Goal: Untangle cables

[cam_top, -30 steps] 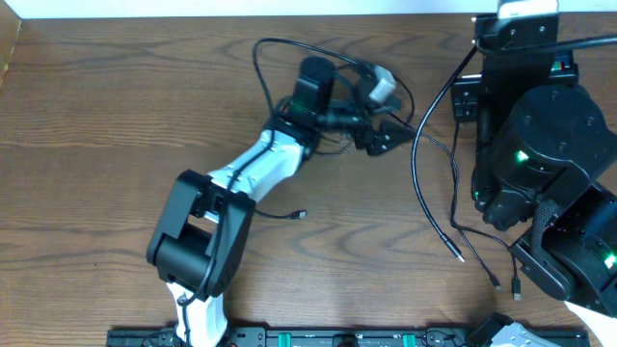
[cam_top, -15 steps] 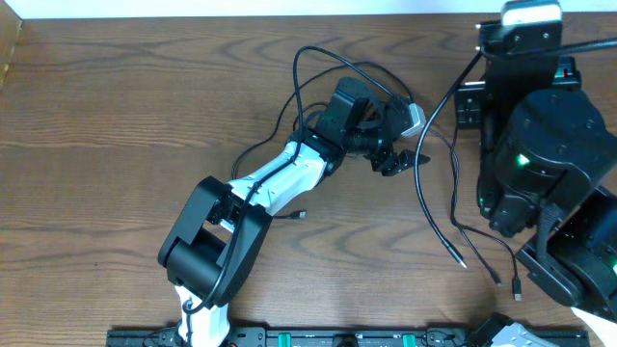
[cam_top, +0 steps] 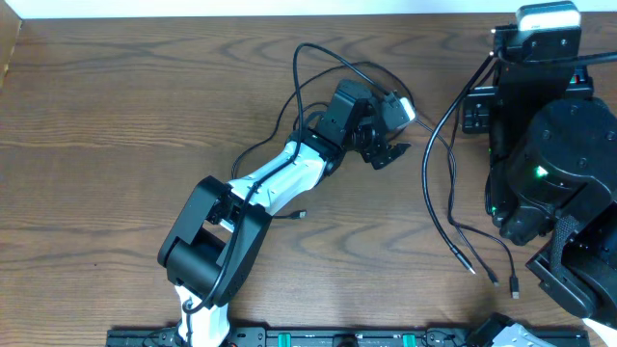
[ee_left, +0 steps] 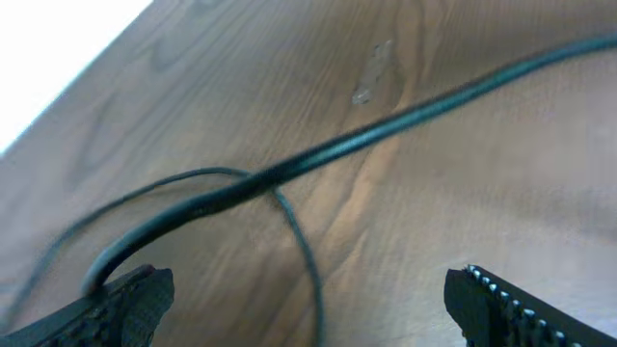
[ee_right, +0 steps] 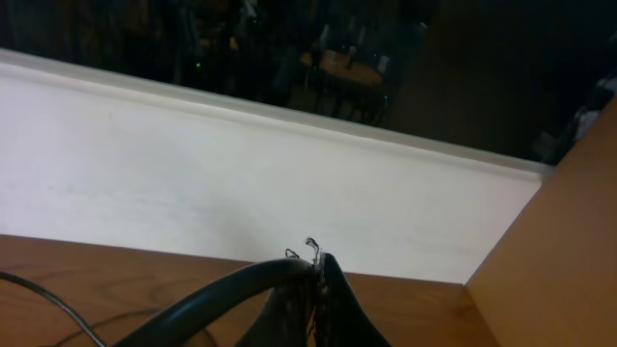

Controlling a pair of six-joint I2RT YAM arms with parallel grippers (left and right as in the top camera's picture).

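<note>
left jaws: spread over cables [ee_left: 386,130] | right jaws: clamped on black cable [ee_right: 224,286]

No text, label, brand or number can be read anywhere.

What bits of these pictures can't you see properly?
- Right claw: from above, hidden under its own arm; in its wrist view, a black cable runs into its shut fingers.
- Cables near the left claw: from above, the claw covers where they cross.
- Black cable: left wrist view, blurred, ends cut off by the edges.
- Plugs: from above, too small to name.
</note>
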